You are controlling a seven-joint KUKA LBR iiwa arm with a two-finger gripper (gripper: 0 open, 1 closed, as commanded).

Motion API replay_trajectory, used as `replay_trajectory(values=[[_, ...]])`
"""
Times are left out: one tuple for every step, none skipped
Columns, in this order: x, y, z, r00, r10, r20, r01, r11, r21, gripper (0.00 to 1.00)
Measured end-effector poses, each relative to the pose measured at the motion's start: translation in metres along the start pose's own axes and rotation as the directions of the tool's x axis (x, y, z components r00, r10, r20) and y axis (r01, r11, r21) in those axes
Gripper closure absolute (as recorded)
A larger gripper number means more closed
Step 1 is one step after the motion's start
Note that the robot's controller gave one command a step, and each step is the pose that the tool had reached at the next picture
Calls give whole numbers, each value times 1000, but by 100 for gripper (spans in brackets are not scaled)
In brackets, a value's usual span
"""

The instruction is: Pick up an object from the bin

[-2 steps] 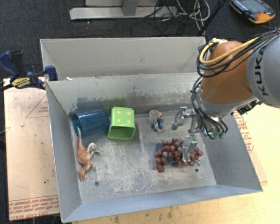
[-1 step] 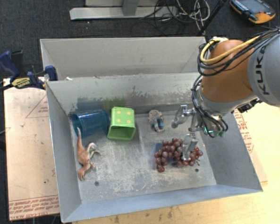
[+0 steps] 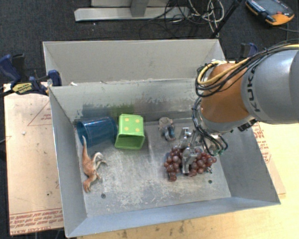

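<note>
Camera view: hand (image 3: 191, 150) down over bunch of dark red toy grapes (image 3: 173, 164) at right of bin (image 3: 144, 192) floor, spread or pressed together, cannot tell; green cup (image 3: 129, 132), blue cup (image 3: 95, 131), orange dinosaur (image 3: 90, 168) close together at left

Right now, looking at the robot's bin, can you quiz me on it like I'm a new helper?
1. True or false: the blue plastic cup and the green dotted plastic cup lie side by side in the grey metal bin.
2. Fill in: the orange toy dinosaur lies just in front of the ___ cup.
3. The gripper is down at which thing? A) the dinosaur B) the bunch of dark red toy grapes C) the green cup
Key: 1 true; 2 blue; 3 B.
</note>
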State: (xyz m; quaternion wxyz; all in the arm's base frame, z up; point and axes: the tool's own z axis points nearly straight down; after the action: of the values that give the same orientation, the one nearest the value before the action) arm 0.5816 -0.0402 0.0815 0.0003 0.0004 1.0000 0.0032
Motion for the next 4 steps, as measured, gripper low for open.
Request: replay_trajectory(values=[[0, 0, 0, 1000, 0, 0, 0, 1000, 0, 100], [-7, 1, -12, 993, -119, 4, 119, 993, 4, 0], [-14, 1, -30, 972, -233, 0, 233, 972, 5, 100], [-14, 1, -30, 972, -233, 0, 233, 972, 5, 100]])
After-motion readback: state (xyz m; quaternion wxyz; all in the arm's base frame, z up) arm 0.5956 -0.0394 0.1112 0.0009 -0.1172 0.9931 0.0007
